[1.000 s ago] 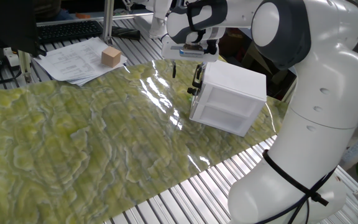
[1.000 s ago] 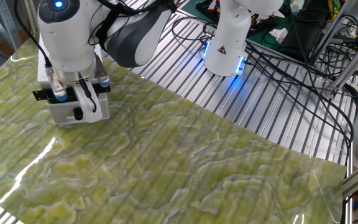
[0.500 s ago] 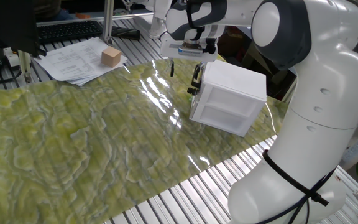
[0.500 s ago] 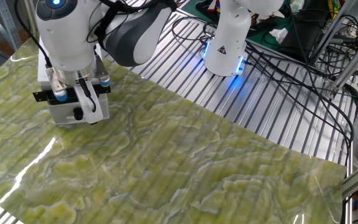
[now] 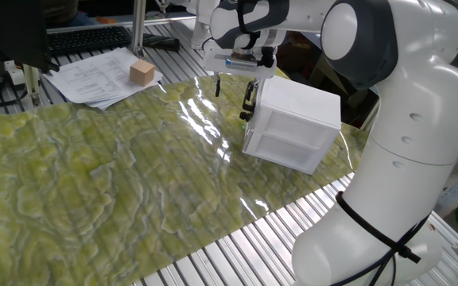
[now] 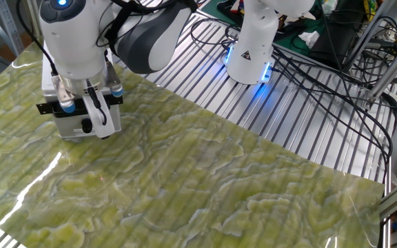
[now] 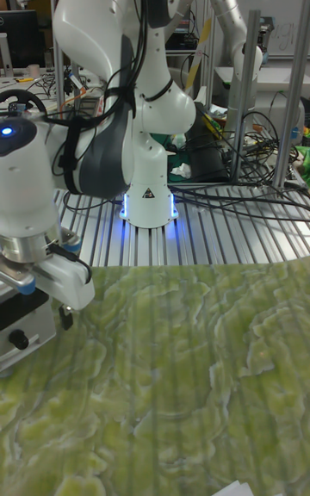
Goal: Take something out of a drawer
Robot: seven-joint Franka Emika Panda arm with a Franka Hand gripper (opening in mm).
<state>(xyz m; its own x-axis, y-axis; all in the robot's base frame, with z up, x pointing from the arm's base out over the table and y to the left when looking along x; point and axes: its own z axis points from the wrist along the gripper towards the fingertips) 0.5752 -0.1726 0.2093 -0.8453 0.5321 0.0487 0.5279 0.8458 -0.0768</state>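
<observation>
The white cabinet [image 5: 300, 111] stands on the green mat, and its drawer looks shut. The drawer's black handle [image 5: 247, 105] is on the face turned toward the far left. My gripper [image 5: 235, 87] hangs open just above and in front of that face. One finger [image 5: 218, 86] is out over the mat and the other is close by the handle, gripping nothing. From the other side, the gripper [image 6: 81, 110] covers the cabinet's top [image 6: 81, 129]. The tall view shows one fingertip [image 7: 65, 317] beside the cabinet [image 7: 17, 332]. The something is hidden.
A tan wooden block [image 5: 141, 72] sits on loose papers [image 5: 102, 78] beyond the mat's far left edge, near a keyboard [image 5: 90, 38]. The robot's white base [image 5: 372, 206] stands right of the cabinet on the slatted metal table [image 6: 309, 117]. Cables lie by the base.
The gripper has shifted slightly toward the far left, away from the cabinet face. Its fingers stay apart. The cabinet has not moved.
</observation>
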